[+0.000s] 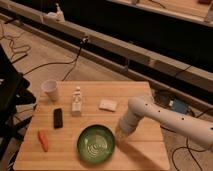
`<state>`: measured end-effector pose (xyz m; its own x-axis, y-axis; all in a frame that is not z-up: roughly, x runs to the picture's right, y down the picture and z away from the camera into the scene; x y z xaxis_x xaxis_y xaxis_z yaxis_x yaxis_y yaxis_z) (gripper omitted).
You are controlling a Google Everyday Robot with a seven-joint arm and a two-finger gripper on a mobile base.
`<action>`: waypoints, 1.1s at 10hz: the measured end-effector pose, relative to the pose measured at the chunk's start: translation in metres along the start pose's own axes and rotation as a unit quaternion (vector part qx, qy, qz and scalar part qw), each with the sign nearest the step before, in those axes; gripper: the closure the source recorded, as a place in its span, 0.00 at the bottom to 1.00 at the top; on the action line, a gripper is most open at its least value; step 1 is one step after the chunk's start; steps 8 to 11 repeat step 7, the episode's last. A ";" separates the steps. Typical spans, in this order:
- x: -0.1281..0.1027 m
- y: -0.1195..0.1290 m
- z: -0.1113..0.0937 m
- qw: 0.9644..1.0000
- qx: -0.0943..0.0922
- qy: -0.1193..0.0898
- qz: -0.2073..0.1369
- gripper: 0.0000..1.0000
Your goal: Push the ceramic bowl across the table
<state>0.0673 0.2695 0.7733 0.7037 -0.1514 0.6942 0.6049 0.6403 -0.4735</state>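
Note:
The ceramic bowl [96, 143], a wide dark green dish with pale swirl marks, sits on the wooden table [145, 152] near its front edge, about mid-width. My white arm reaches in from the right. The gripper [120, 134] is at the end of it, low over the table, right against the bowl's right rim.
A white cup [50, 90] stands at the table's back left. A small white bottle [77, 101], a black phone-like object [58, 118], a carrot [43, 140] and a white sponge [108, 105] lie on the table. Cables run over the floor behind.

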 end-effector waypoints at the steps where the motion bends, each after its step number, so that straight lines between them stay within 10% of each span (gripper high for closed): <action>1: -0.009 -0.003 0.005 1.000 -0.007 -0.006 -0.010 1.00; 5: -0.045 -0.009 0.029 0.997 -0.037 -0.029 -0.054 1.00; 11: -0.049 -0.016 0.025 0.997 -0.029 -0.030 -0.064 1.00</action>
